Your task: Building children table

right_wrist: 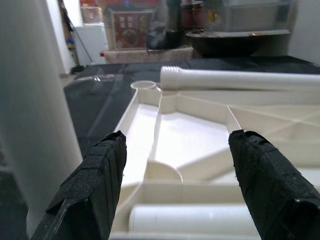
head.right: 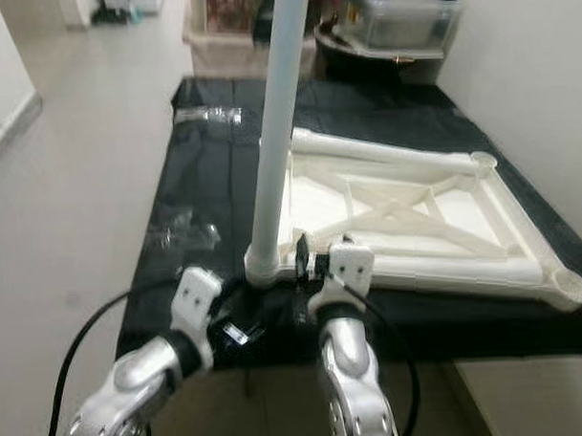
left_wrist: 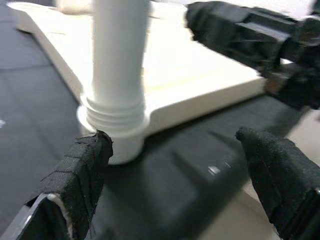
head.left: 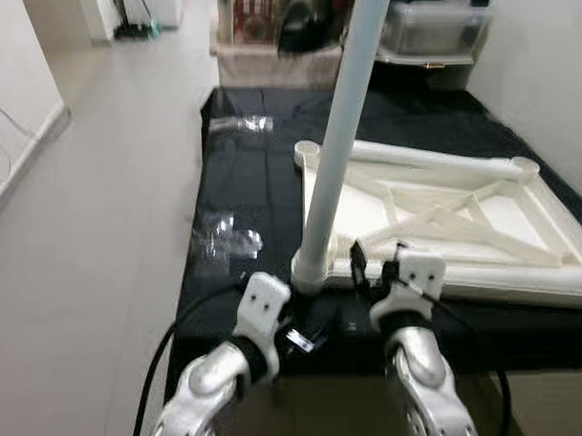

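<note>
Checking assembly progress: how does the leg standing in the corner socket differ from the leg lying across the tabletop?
The standing leg is upright, its threaded end seated in the near corner socket of the upturned tabletop. The lying leg rests flat along the far edge, its threaded end free. Both are plain white tubes.

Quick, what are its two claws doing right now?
Left gripper: open, empty, near the upright white plastic leg.
Right gripper: open, empty.
</note>
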`<state>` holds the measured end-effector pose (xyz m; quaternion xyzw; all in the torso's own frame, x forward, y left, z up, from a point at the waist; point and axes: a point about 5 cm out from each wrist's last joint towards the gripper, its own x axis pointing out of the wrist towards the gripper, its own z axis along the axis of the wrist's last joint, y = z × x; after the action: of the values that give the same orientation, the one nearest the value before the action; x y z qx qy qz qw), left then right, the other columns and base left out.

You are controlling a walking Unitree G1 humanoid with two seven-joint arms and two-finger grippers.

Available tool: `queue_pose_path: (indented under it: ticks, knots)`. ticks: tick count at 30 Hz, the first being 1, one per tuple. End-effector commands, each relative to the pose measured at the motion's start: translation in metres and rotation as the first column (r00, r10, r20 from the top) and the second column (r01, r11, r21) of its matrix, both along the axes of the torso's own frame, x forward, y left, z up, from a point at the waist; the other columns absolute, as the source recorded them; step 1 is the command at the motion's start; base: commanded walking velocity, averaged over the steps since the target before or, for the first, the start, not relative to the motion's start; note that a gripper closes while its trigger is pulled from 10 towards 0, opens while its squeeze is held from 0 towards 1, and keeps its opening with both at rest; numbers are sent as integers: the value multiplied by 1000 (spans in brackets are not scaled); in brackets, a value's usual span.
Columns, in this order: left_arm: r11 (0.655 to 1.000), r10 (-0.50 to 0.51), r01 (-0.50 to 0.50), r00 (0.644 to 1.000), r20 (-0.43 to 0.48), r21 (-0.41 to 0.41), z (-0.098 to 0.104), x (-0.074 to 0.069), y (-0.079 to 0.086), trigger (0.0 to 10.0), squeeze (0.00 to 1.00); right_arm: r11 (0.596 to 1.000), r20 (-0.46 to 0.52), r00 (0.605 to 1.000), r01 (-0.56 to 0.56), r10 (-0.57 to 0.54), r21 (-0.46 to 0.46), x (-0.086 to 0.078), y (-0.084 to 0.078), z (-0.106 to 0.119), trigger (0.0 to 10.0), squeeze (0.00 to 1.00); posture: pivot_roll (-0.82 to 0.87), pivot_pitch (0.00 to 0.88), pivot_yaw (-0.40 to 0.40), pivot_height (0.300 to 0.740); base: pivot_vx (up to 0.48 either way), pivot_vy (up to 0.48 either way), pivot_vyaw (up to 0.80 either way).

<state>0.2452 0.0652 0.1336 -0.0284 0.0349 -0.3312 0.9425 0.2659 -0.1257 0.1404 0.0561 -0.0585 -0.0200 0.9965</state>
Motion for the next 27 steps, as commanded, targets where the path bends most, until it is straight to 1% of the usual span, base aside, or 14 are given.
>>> queue_pose_path:
  ticks: [1, 6, 8, 13, 16, 17, 19, 20, 21, 23, 24, 25, 26, 27]
  knots:
    - [1000, 9, -9, 999, -53, -5, -7, 0, -3, 10000, 0, 1000, -25, 999, 29, -28, 10, 0, -7, -3, 10000, 0, 152, 24, -96, 740, 0, 0, 0]
    - [1000, 9, -10, 998, -62, -9, -8, 1, -4, 10000, 0, 999, -28, 999, 43, -43, -2, 4, -15, -2, 10000, 0, 153, 23, -99, 740, 0, 0, 0]
    - [1000, 7, -8, 998, -59, -6, -8, 1, -4, 10000, 0, 998, -27, 998, 63, -63, -11, 5, -23, -1, 10000, 0, 153, 20, -99, 740, 0, 0, 0]
    - [1000, 9, -10, 998, -60, -8, -8, 0, -4, 10000, 0, 998, -30, 998, 55, -56, -17, 8, -29, -1, 10000, 0, 153, 17, -100, 740, 0, 0, 0]
    - [1000, 9, -10, 998, -60, -8, -8, 1, -4, 10000, 0, 996, -98, 992, -80, 77, -30, 19, -38, -5, 10000, 0, 153, 17, -100, 740, 0, 0, 0]
    - [1000, 9, -9, 998, -61, -9, -8, 0, -4, 10000, 0, 993, -104, 990, -103, 98, -48, 24, -45, -5, 10000, 0, 154, 11, -99, 740, 0, 0, 0]
    - [1000, 8, -9, 998, -62, -9, -8, 0, -4, 10000, 0, 992, -102, 989, -110, 104, -61, 27, -50, -4, 10000, 0, 154, 11, -99, 740, 0, 0, 0]
    - [1000, 7, -8, 998, -62, -10, -8, 0, -4, 10000, 0, 988, -94, 987, -135, 129, -70, 31, -55, -2, 10000, 1000, 155, 14, -97, 740, 0, 0, 0]
    - [1000, 7, -8, 998, -62, -10, -8, 0, -4, 10000, 0, 988, -94, 987, -135, 129, -70, 31, -55, -2, 10000, 1000, 155, 14, -97, 740, 0, 0, 0]
    - [1000, 4, -5, 998, -62, -10, -8, -1, -4, 10000, 0, 968, -106, 964, -248, 243, -37, 41, -60, 1, 10000, 1000, 157, 13, -97, 740, 0, 0, 0]
    - [1000, 4, -5, 998, -62, -10, -8, -1, -4, 10000, 0, 968, -106, 964, -248, 243, -37, 41, -60, 1, 10000, 1000, 157, 13, -97, 740, 0, 0, 0]
    - [1000, -2, 2, 998, -59, -12, -7, -4, -4, 10000, 0, 922, -140, 918, -382, 370, -65, 53, -65, 6, 10000, 0, 166, 18, -98, 740, 0, 0, 0]
    - [1000, -2, 2, 998, -59, -12, -7, -4, -4, 10000, 0, 922, -140, 918, -382, 370, -65, 53, -65, 6, 10000, 0, 166, 18, -98, 740, 0, 0, 0]
    - [1000, -6, 5, 998, -58, -17, -6, -5, -4, 10000, 0, 902, -151, 900, -423, 408, -85, 56, -67, 9, 10000, 0, 166, 18, -98, 740, 0, 0, 0]
